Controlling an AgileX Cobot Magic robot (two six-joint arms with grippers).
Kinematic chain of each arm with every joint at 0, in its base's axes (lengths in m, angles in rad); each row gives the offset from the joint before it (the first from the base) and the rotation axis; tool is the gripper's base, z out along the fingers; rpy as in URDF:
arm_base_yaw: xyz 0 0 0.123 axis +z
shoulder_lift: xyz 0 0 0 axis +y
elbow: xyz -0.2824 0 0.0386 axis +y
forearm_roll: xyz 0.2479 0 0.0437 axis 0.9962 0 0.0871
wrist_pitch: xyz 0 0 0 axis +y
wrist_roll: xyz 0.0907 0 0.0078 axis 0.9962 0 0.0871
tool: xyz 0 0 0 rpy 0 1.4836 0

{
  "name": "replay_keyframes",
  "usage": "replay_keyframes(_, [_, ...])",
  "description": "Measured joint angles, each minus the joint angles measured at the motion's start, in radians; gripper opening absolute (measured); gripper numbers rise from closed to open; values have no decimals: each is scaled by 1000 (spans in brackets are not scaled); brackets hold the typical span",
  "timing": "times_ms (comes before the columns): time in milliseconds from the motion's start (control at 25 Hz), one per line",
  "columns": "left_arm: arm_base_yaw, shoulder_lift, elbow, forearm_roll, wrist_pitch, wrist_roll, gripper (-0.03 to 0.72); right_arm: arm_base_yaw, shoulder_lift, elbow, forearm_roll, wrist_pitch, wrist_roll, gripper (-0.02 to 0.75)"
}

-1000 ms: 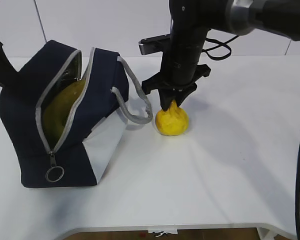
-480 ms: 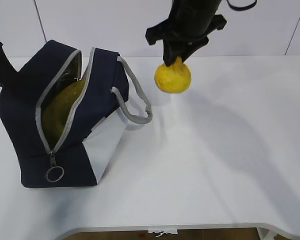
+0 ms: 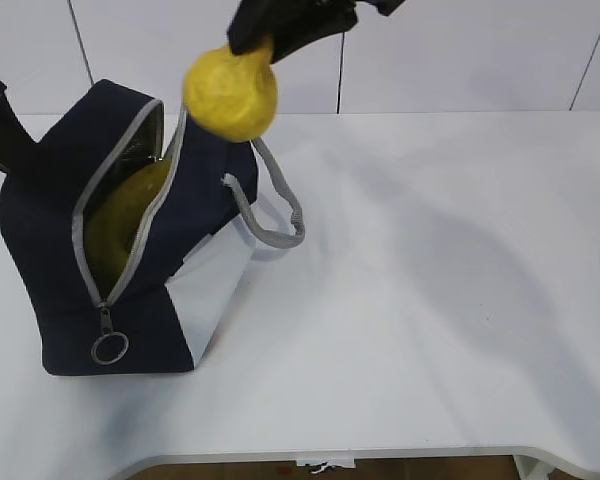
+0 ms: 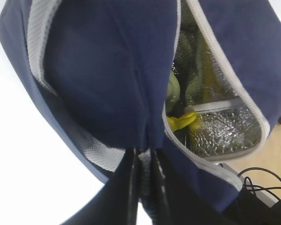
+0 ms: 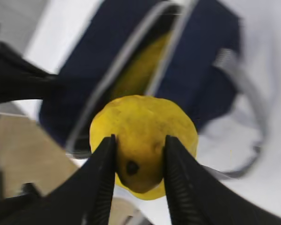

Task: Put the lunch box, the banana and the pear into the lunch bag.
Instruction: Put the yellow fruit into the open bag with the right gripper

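- The bench (image 3: 430,300) is white and takes up most of the exterior view, with a white panelled wall behind it.
- The bag (image 3: 120,240) sits on the left side of the bench, navy, boxy, zipper (image 3: 120,215) undone so the top gapes. Ring pull (image 3: 109,348) hangs low on the front and a grey handle (image 3: 270,200) flops off to the right.
- Inside the bag there's something yellow-green showing through the gap. From the left wrist view you can see silver lining (image 4: 225,131), a bit of banana (image 4: 181,122) and a pale green thing next to it, probably the box lid, can't say for sure.
- Left jaws (image 4: 145,183) are pressed together on the bag's fabric on its outer left side, pinching the navy cloth between them.
- Right jaws (image 5: 138,178) are clamped on the pear (image 5: 143,143) at its narrow end, one finger on each side, dark stem spot facing the camera.
- The pear (image 3: 230,92) is up in the air, off the bench, right over the bag's top edge next to the open zipper.
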Motion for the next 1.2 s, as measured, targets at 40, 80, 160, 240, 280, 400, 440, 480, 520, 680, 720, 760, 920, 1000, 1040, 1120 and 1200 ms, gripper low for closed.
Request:
replay_keyframes(40, [0, 0, 0, -2, 0, 0, 15, 2, 11, -2, 48, -12, -16, 241])
replay_keyframes(80, [0, 0, 0, -4, 0, 0, 15, 2, 22, -2, 86, -25, -27, 241])
replay_keyframes(160, [0, 0, 0, -11, 0, 0, 15, 2, 55, -2, 133, -43, -42, 241])
replay_keyframes(240, [0, 0, 0, -23, 0, 0, 15, 2, 91, -2, 174, -63, -51, 241])
replay_keyframes(280, [0, 0, 0, -29, 0, 0, 15, 2, 110, -2, 194, -72, -59, 241])
replay_keyframes(400, [0, 0, 0, -43, 0, 0, 15, 4, 155, -2, 246, -107, -73, 241])
replay_keyframes(440, [0, 0, 0, -50, 0, 0, 15, 8, 168, -2, 247, -118, -74, 241])
replay_keyframes(480, [0, 0, 0, -59, 0, 0, 15, 13, 179, -2, 249, -134, -75, 241])
replay_keyframes(520, [0, 0, 0, -70, 0, 0, 15, 18, 190, -2, 249, -145, -75, 241])
replay_keyframes(680, [0, 0, 0, -110, 0, 0, 15, 43, 229, -2, 245, -194, -88, 241])
replay_keyframes(720, [0, 0, 0, -116, 0, 0, 15, 45, 241, -2, 241, -202, -88, 241])
replay_keyframes(760, [0, 0, 0, -118, 0, 0, 15, 47, 250, -2, 239, -207, -88, 241])
replay_keyframes(920, [0, 0, 0, -123, 0, 0, 15, 49, 273, -2, 221, -209, -90, 247])
replay_keyframes(1000, [0, 0, 0, -125, 0, 0, 15, 49, 273, -2, 217, -209, -90, 279])
replay_keyframes(1040, [0, 0, 0, -125, 0, 0, 15, 49, 273, -2, 217, -209, -90, 306])
replay_keyframes(1120, [0, 0, 0, -125, 0, 0, 15, 51, 273, -2, 216, -209, -90, 372])
replay_keyframes(1200, [0, 0, 0, -125, 0, 0, 15, 53, 273, -2, 216, -200, -90, 432])
